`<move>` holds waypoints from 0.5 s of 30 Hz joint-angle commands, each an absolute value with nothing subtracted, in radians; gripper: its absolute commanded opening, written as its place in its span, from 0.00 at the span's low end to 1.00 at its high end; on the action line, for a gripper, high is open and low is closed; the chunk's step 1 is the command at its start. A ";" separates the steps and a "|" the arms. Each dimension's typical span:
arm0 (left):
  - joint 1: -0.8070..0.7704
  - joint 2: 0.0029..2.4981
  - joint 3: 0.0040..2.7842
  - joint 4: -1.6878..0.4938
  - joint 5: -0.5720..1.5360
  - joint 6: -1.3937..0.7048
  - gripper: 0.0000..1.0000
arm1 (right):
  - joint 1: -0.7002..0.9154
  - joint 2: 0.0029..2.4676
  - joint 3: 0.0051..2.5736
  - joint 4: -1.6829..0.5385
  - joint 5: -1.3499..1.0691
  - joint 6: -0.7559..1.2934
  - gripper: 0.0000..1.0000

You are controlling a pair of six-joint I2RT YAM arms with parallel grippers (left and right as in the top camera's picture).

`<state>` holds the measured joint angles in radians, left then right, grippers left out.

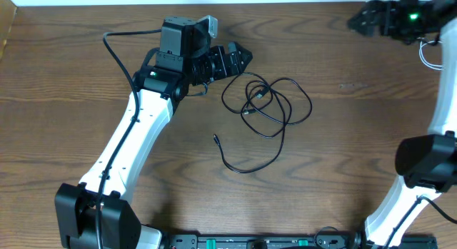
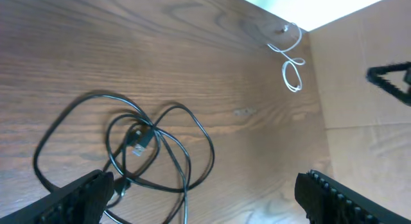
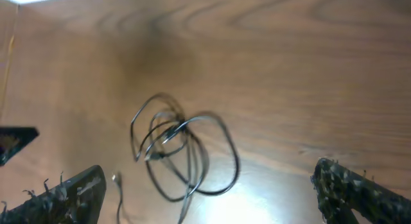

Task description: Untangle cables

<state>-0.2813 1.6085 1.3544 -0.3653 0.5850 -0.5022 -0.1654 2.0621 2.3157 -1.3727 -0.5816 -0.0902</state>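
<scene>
The long black cable lies in a loose tangle of loops on the wooden table, with one plug end trailing toward the front. It also shows in the left wrist view and the right wrist view. The short white cable lies apart from it at the far right edge, and shows as small loops in the left wrist view. My left gripper is open and empty just left of the black tangle. My right gripper is open and empty at the back right.
The brown wooden table fills the view. A cardboard wall stands along the right side, near the white cable. The left arm's own thick black wire loops at the back left.
</scene>
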 commanded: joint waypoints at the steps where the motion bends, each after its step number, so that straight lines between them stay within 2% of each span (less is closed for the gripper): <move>1: -0.271 1.612 1.348 -0.384 0.653 -0.517 0.95 | -0.134 2.066 2.313 -1.389 -0.593 -0.115 0.99; 6: -0.252 1.615 1.347 -0.423 0.657 -0.419 0.94 | -0.121 2.066 2.313 -1.398 -0.581 -0.105 0.99; 8: -0.260 1.625 1.347 -0.453 0.578 -0.385 0.85 | -0.121 2.066 2.313 -1.399 -0.569 -0.096 0.99; 10: -0.277 1.647 1.347 -0.477 0.517 -0.368 0.85 | -0.121 2.066 2.313 -1.400 -0.538 -0.067 0.99; 15: -0.334 1.721 1.347 -0.522 0.503 -0.115 0.85 | -0.121 2.066 2.313 -1.411 -0.503 -0.057 0.99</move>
<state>-0.2962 1.6627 1.3537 -0.4957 0.5434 -0.3225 -0.1257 2.0621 2.3154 -1.4055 -0.5308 -0.0757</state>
